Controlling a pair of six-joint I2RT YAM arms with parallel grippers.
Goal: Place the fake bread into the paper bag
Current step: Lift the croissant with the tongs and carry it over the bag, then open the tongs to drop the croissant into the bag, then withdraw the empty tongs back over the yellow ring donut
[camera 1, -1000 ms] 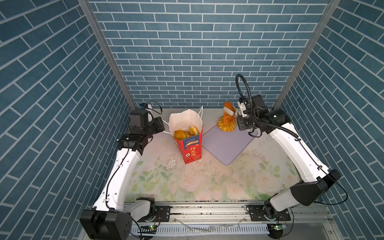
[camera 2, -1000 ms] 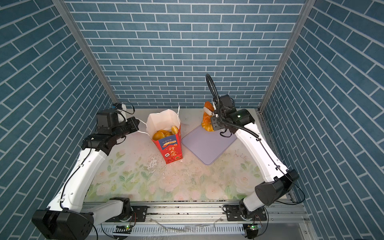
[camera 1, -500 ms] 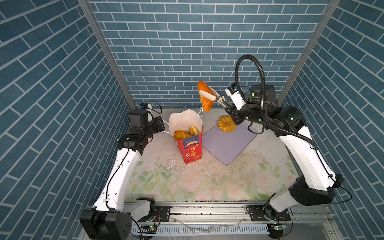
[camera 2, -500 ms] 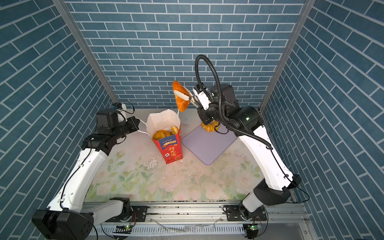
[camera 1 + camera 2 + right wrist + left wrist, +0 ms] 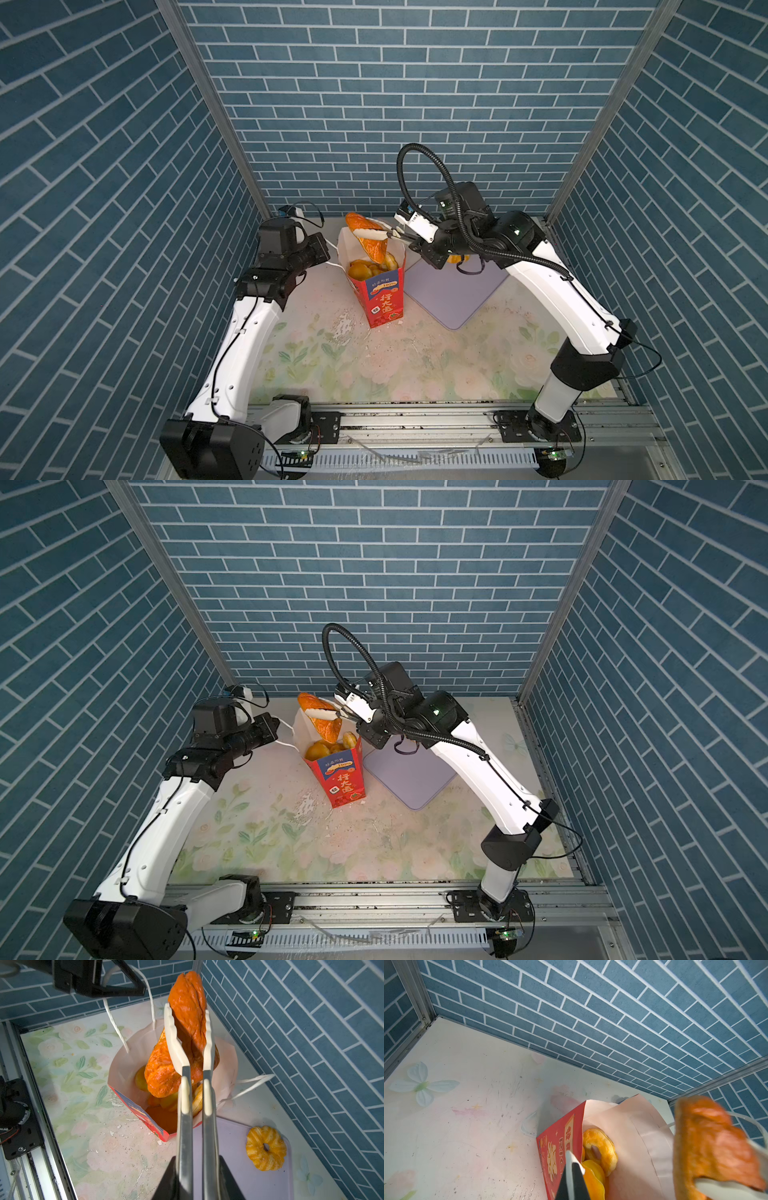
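Item in hand: a red-brown, glossy, ridged toy croissant (image 5: 164, 1076), which the right tool (image 5: 188, 1012) is clamping narrowly across its middle between two pale scalloped fingers. The croissant's long axis is standing steeply, its lower end pointing down into the mouth of the tall red paper gift bag (image 5: 384, 299) with white lining. The bag is sitting directly beneath the tool, so release looks like the move called for, and the right arm is the one placed for it. Inside, smooth golden-yellow ring donuts and rolls (image 5: 600, 1151) are already lying heaped. The left tool (image 5: 572, 1165) is closed and appears to be pinching the white twisted cord handle (image 5: 116, 1022). One ridged golden ring donut (image 5: 266, 1149) is waiting on the flat lilac tray (image 5: 259, 1184), just beside the bag on the floral-printed desk (image 5: 374, 365).
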